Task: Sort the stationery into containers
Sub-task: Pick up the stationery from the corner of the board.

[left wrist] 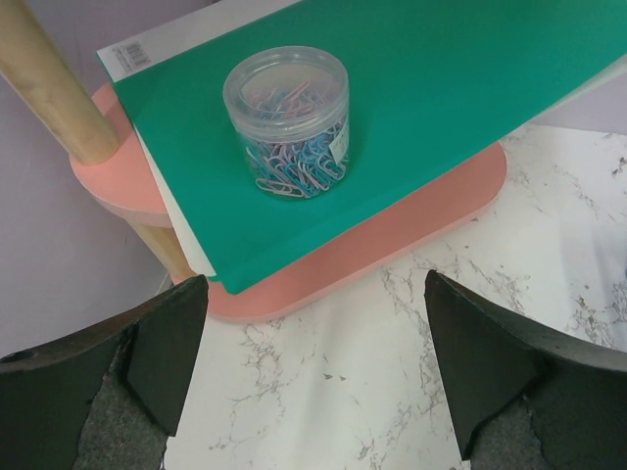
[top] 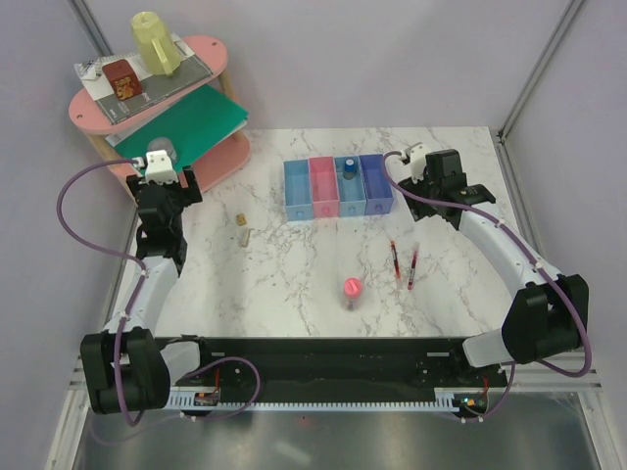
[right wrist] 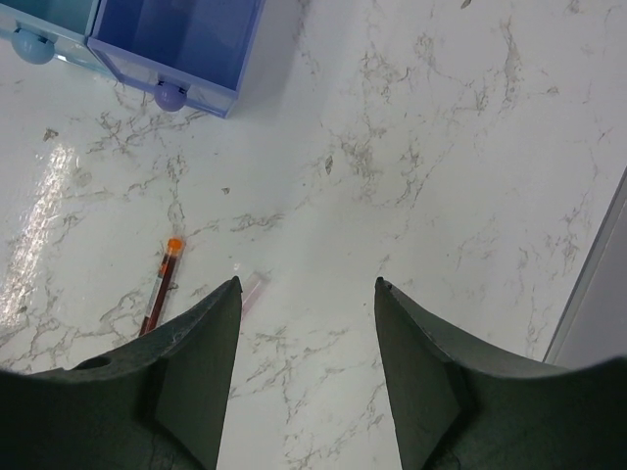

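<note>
So here's how we read it: the two red pens (top: 393, 259) are the loose stationery closest to the right gripper (right wrist: 306, 286). They lie side by side on the marble, back toward the arm bases from it and a touch to its left. Their long axes run roughly near-to-far.

In the right wrist view we catch one pen (right wrist: 161, 286) and the pale end of the other; the first is off to the side of one finger, not between the two. The jaws are part open, with nothing in them and nothing touched. There's a small pale bit by that fingertip, and that's the end of the other pen.

The left gripper (left wrist: 313, 284) is spread, and it's empty too. It's up by the pink shelf (left wrist: 392, 245), well apart from the pens. We'd guess the right arm goes for them, since the row of bins (top: 322, 186) is just beside it.
</note>
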`<state>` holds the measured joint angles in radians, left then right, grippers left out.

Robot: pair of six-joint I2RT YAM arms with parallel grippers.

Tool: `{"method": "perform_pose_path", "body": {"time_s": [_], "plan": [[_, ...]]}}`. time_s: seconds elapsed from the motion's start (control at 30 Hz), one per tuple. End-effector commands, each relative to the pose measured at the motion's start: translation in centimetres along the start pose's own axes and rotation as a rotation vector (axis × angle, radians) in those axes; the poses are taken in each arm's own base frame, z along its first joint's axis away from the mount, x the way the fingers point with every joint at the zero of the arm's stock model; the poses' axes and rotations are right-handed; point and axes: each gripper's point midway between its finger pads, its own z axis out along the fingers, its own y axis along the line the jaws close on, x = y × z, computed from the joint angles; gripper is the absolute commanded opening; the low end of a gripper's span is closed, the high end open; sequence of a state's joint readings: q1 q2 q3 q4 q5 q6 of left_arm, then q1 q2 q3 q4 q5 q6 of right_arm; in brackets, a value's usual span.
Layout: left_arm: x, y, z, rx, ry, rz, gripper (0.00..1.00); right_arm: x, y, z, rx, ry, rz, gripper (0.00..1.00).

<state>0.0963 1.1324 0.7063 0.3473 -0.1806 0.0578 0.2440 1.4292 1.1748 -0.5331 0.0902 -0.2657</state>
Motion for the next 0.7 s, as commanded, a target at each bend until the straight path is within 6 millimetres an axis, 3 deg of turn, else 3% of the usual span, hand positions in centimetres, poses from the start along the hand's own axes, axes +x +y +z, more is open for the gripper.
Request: {"method": "perform_pose_path", "body": {"time_s": [0.0,0.67], "plan": [[-2.8,0.4,0.9,-0.014,-0.081,-0.030,0.98,-1.1,-1.1,-1.4,0.042,-0.044,0.016,0.64],[-2.5,0.6,2.4,-0.019,-0.099,-0.010,0.98,-1.3,-1.4,-1.1,0.041,-0.042,0.030,0.64]]}}
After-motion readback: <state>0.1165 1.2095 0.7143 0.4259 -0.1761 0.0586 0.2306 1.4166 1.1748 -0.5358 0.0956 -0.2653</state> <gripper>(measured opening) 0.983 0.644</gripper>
